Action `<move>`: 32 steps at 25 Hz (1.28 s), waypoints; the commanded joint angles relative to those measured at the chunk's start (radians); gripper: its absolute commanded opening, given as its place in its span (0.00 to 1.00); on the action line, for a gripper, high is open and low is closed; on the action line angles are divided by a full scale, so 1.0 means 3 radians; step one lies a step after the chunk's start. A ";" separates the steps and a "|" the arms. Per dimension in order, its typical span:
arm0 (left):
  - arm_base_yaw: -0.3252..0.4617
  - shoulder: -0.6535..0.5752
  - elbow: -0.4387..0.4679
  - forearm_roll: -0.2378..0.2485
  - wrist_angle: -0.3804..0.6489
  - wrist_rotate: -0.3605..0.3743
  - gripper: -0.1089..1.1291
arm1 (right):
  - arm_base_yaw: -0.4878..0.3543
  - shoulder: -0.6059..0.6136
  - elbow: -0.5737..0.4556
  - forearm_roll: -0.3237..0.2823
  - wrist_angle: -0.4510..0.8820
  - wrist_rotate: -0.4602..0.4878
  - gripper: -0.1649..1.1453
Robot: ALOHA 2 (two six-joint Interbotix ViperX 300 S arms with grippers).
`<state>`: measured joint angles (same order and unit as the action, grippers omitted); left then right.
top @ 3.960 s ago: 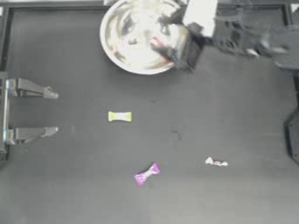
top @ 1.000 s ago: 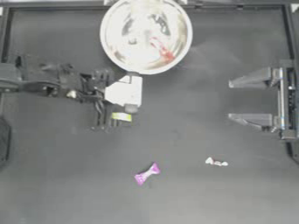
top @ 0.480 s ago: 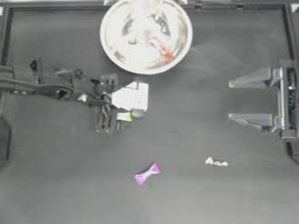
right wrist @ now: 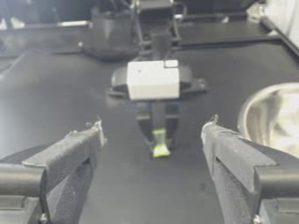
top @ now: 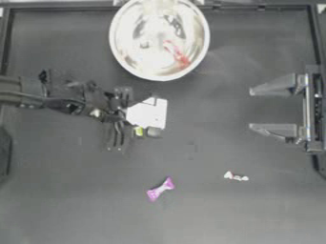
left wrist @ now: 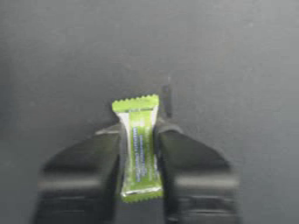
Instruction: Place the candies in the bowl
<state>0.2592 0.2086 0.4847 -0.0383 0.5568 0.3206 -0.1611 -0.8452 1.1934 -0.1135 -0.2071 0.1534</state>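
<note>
Yellow-green candy [left wrist: 138,146], magenta candy [top: 159,189], silver bowl [top: 125,59], seemingly red-flecked white candy [top: 235,177]

A dark table [top: 76,200] with a raised rim fills the view.

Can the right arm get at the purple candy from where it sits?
Probably yes: the right end effector is parked open at the table's right, and bare table lies between it and the purple candy.

No legible text, brand, number or sign is found in any view. Faint dark print lines are noted along the wrapper of the yellow-green candy [left wrist: 139,151], seen in the left wrist view, but no character can be read.
</note>
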 commanded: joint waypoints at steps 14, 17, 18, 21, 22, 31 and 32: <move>0.0026 -0.0414 -0.0399 -0.0041 0.0389 0.0174 0.33 | 0.0005 0.0015 -0.0026 0.0020 -0.0077 0.0005 0.87; 0.0097 -0.0557 -0.0506 -0.0041 0.0358 0.0256 0.33 | 0.0000 0.0015 -0.0026 0.0036 -0.0072 0.0005 0.87; 0.0128 -0.0598 -0.0537 -0.0041 0.0343 0.0276 0.33 | 0.0005 0.0015 -0.0031 0.0036 -0.0072 0.0005 0.87; 0.0240 -0.0670 -0.0639 -0.0015 0.0281 0.0353 0.32 | 0.0005 0.0015 -0.0026 0.0041 -0.0072 0.0005 0.87; 0.0291 -0.0675 -0.0685 0.0000 0.0235 0.0389 0.32 | 0.0005 0.0015 -0.0026 0.0036 -0.0077 0.0005 0.87; 0.0885 -0.0394 -0.1104 0.0010 -0.0061 0.0726 0.33 | 0.0010 0.0015 -0.0031 0.0046 -0.0077 0.0005 0.87; 0.0936 -0.0343 -0.1161 0.0010 -0.0061 0.0752 0.33 | 0.0015 0.0015 -0.0026 0.0051 -0.0077 0.0005 0.87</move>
<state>0.5123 0.1104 0.1856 -0.0368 0.5446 0.5123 -0.1595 -0.8452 1.1965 -0.1028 -0.2209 0.1534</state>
